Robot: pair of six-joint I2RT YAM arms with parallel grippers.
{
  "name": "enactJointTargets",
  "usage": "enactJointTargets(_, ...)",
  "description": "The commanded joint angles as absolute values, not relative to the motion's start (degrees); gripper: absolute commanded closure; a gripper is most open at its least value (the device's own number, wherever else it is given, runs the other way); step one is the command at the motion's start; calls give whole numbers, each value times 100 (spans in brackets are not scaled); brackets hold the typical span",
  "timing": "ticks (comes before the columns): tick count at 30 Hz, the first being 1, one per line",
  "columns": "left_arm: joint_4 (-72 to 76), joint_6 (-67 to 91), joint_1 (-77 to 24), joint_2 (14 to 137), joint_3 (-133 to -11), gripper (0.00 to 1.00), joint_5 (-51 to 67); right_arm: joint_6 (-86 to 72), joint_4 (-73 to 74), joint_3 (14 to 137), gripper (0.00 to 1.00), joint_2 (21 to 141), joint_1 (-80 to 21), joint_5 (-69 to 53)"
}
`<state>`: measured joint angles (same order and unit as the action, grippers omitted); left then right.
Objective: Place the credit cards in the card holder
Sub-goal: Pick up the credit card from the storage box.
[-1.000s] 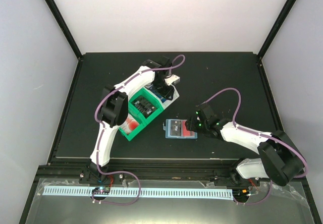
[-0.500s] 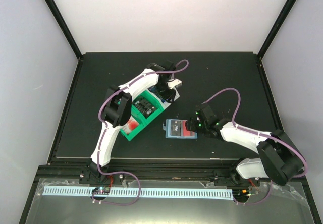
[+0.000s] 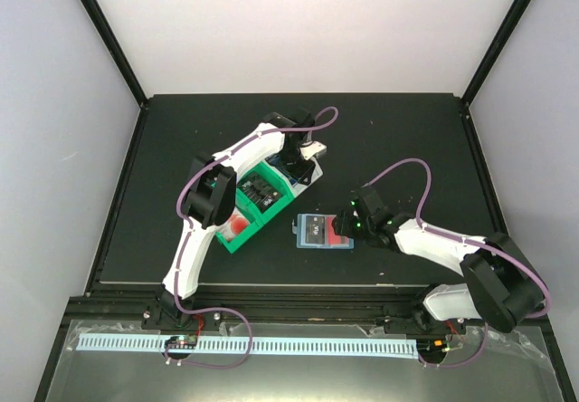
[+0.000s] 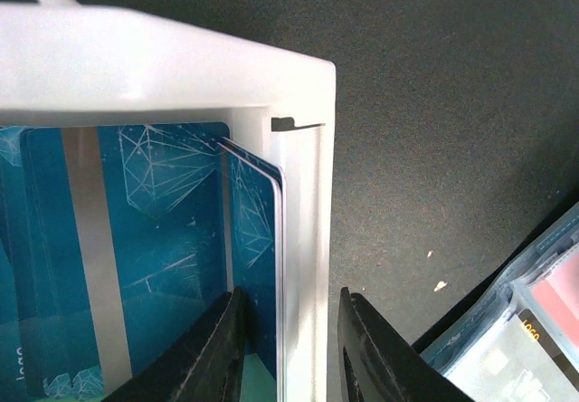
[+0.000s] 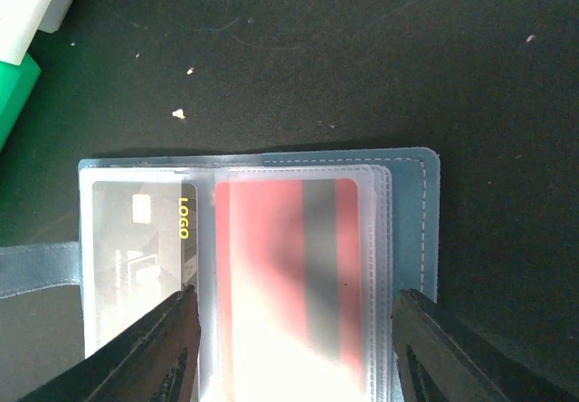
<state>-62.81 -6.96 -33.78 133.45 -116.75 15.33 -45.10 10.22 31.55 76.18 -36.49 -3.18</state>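
Left gripper (image 4: 289,334) narrows on the next blue card (image 4: 256,239), grip unclear; right gripper (image 5: 294,334) straddles the holder (image 5: 412,225), wide and empty.

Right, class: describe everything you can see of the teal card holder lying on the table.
The card holder is a teal, stitched-edge wallet lying open and flat on the black table. Its clear plastic sleeves hold a black card marked LOGO and a red-and-white card. A strap tab sticks out one side. The right claw straddles the red card's sleeve, open.
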Motion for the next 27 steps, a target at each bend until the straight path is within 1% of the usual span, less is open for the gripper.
enactJointTargets(1,-6368,-791,-3429,13075,-11707,70,1726,-4531,866,3094,40,7647,-3623,-290)
enactJointTargets(15,-6398,-834,-3435,12958,-11672,70,1872,-4544,833,3147,40,7693,-3627,-318)
enactJointTargets(21,-6398,-828,-3428,12959,-11663,79,1863,-4540,828,3142,40,7699,-3622,-322)
enactJointTargets(27,-6405,-826,-3425,12905,-11671,78,1876,-4529,829,3146,40,7699,-3629,-313)
